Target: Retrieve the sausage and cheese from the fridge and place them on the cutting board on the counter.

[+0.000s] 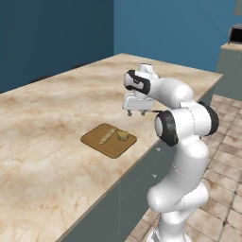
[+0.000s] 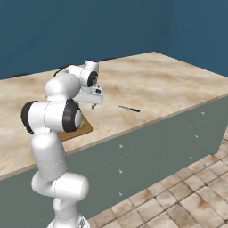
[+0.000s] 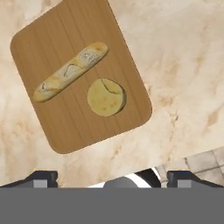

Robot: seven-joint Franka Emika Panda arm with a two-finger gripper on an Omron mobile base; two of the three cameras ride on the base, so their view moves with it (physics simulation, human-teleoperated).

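The cutting board (image 1: 108, 140) lies near the counter (image 1: 56, 113) front edge, bearing the cheese (image 3: 106, 97) beside a pale tan stick (image 3: 70, 71); gripper (image 1: 136, 112) hovers above, jaws wide, empty; fingertips barely discernible

Arm hides most of cutting board (image 2: 84, 129) in right base view

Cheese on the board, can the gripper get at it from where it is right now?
Probably yes. The gripper hangs open above the counter beside the board, nothing covers the cheese, and the tan stick lies apart from it.
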